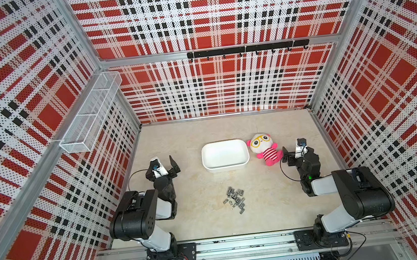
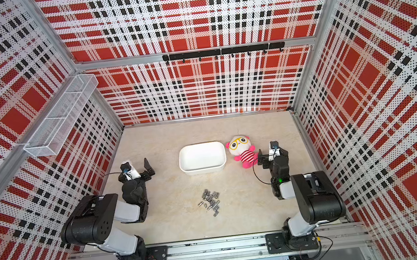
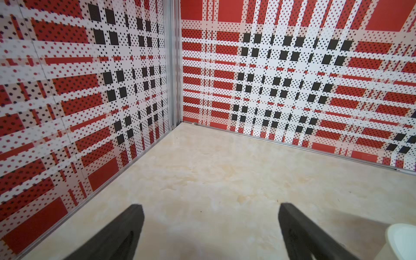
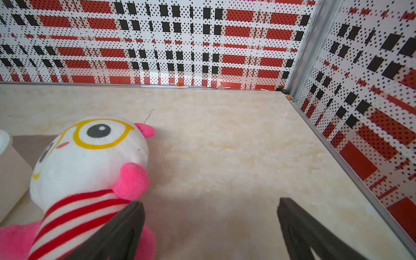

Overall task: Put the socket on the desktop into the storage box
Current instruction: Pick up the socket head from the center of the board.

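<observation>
Steel-grey sockets point(image 1: 236, 200) lie heaped on the worktop point(image 1: 276, 208), apart from the empty white storage box point(image 1: 226, 168) beyond them. My left pincer point(image 3: 209, 209) and right pincer point(image 4: 209, 204) both stand wide, holding nothing. I'd pick an outlying socket and close across its barrel, coming straight down

Bright even light, soft shadows, wide-angle edge distortion.

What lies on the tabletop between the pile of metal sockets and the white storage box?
Nothing: between the sockets and the storage box only bare beige tabletop shows, in both top views.
</observation>
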Controlling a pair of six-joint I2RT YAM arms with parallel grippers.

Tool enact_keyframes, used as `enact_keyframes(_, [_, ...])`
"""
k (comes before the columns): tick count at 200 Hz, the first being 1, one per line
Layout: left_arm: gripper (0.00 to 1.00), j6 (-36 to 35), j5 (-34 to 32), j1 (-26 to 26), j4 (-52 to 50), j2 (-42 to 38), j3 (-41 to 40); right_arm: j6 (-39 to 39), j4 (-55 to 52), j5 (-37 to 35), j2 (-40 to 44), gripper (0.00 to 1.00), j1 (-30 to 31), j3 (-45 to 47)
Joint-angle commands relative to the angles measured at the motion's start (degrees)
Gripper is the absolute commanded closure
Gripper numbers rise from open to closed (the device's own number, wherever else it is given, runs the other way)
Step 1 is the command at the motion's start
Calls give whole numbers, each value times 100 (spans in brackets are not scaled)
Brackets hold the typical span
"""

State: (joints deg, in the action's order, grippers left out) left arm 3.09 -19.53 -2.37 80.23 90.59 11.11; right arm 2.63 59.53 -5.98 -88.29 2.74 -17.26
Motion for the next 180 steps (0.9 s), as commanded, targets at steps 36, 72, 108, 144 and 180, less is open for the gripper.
enact_keyframes(36, [1,-63,11,-31,-42,-41,93,40,52,27,-13,0,-79,-90])
enact_keyframes(72, [1,-55,10,-33,-38,-45,93,44,51,27,-13,0,-73,-88])
enact_keyframes(108, [1,-58,43,-9,-43,-55,93,42,52,28,-13,0,-77,-89])
enact_keyframes(144, [1,-61,54,-6,-42,-58,93,38,65,28,-13,0,-72,-78])
enact_keyframes(180, [1,42,-383,-42,-278,-222,154,65,-545,-107,198,0,-72,-319])
